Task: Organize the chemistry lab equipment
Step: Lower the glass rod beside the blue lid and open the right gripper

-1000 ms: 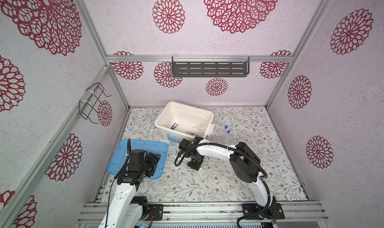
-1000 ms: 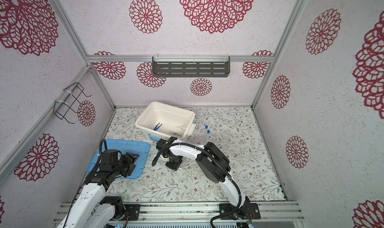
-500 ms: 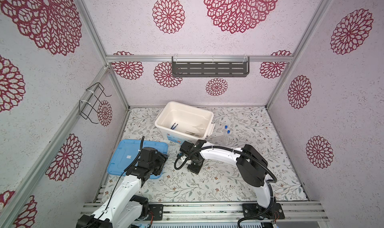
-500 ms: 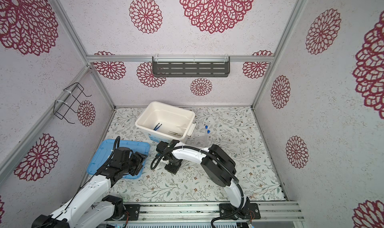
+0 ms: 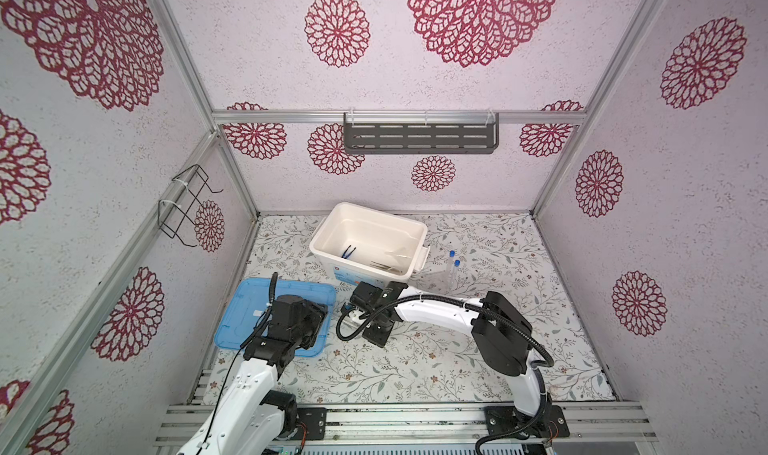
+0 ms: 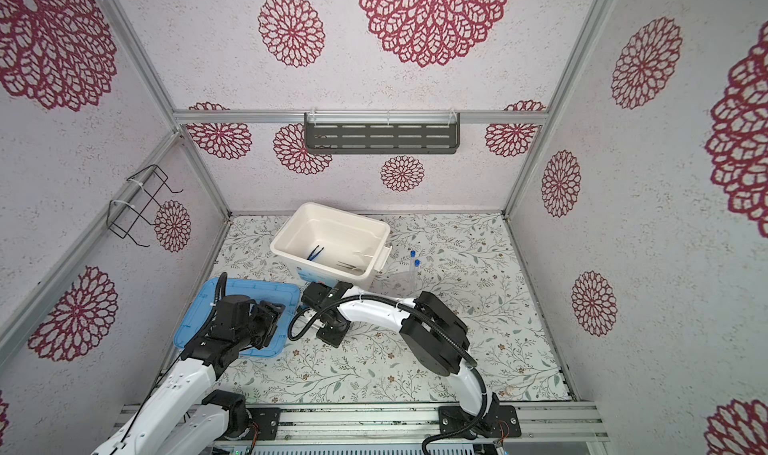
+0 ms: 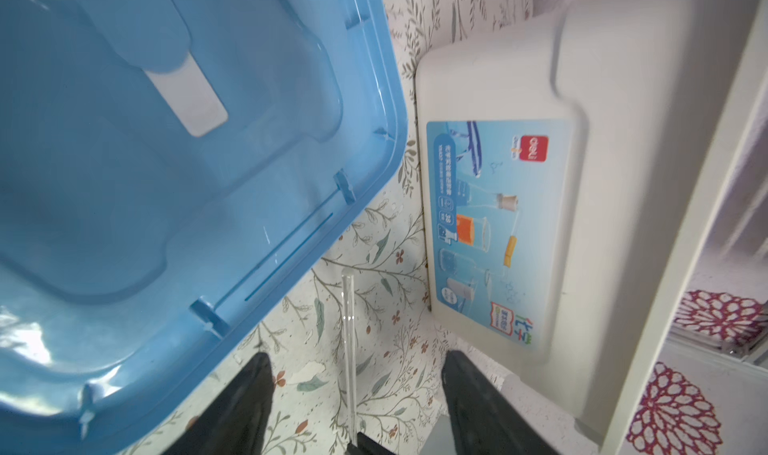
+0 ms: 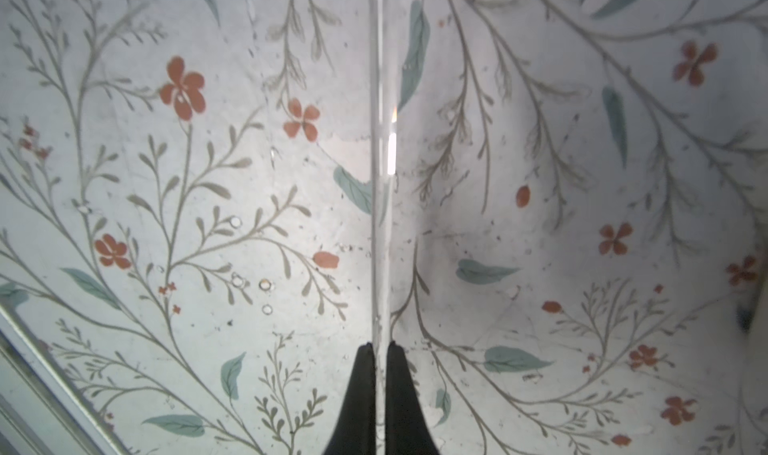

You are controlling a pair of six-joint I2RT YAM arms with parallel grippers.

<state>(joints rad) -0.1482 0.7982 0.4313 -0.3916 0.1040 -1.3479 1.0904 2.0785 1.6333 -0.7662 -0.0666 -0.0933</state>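
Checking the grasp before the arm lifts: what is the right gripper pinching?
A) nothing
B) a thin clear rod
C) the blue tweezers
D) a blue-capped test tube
B: in the right wrist view the right gripper is shut on the thin clear rod, while the blue-capped test tubes sit on the table beside the white box and the blue tweezers lie inside it.

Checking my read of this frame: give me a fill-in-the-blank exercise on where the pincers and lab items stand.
1. The right pincer is ____ on the thin clear rod.
2. The left pincer stands ____.
3. The blue tweezers lie ____ the white box.
4. The two tubes on the table have ____ caps.
Missing words: shut; open; inside; blue.
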